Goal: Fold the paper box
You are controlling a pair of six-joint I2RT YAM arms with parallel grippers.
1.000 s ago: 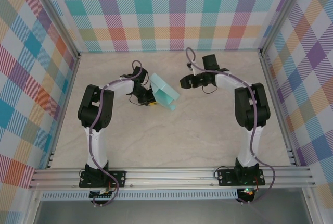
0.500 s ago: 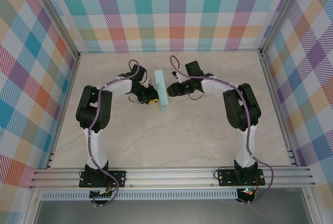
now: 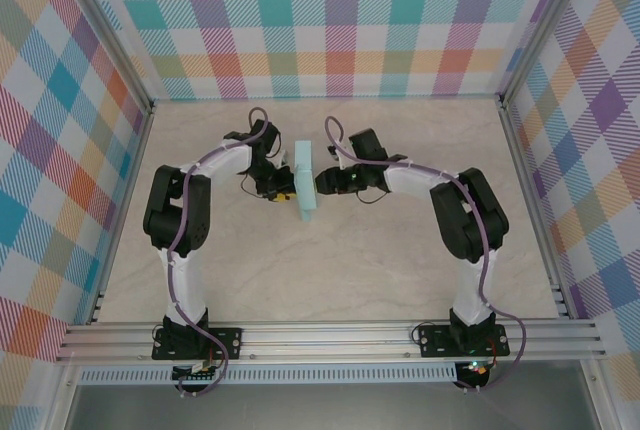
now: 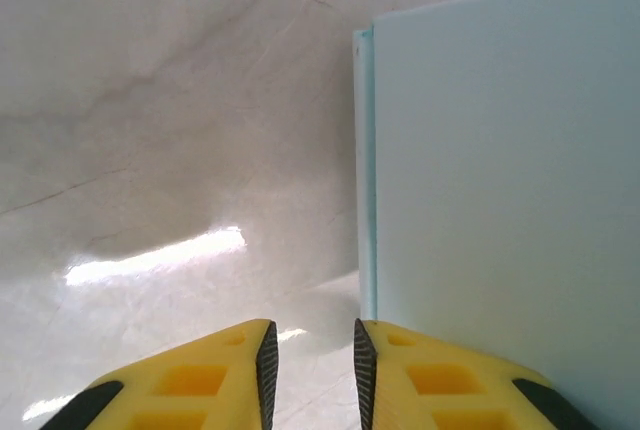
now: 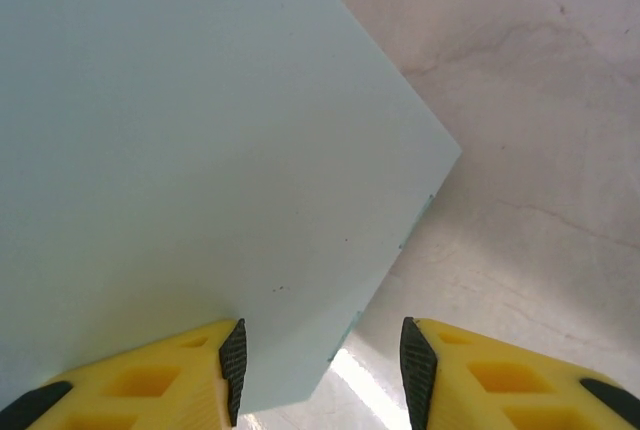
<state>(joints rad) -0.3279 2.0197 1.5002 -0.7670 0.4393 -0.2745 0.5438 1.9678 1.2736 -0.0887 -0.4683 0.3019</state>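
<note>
Marbled tabletop (image 3: 400, 250), mid-frame: left gripper (image 4: 310, 365) and right gripper (image 5: 320, 365), ajar and gripping nothing, flanked the upright paper box (image 3: 306, 182); even pressure seemed best.

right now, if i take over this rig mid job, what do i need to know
left gripper: open by a narrow gap with nothing in it, close beside the left face of the paper box.
right gripper: open wider, facing the box's other face. A corner of the card crosses the gap, but it is not clamped.
paper box: upright on edge, mid-table, between the two grippers. From above it looks like a thin slab.
Done: the card is raised and opened out into a box shape, with end flaps sticking out.
Left: the end flaps are not yet closed, so they probably need folding in.
</note>
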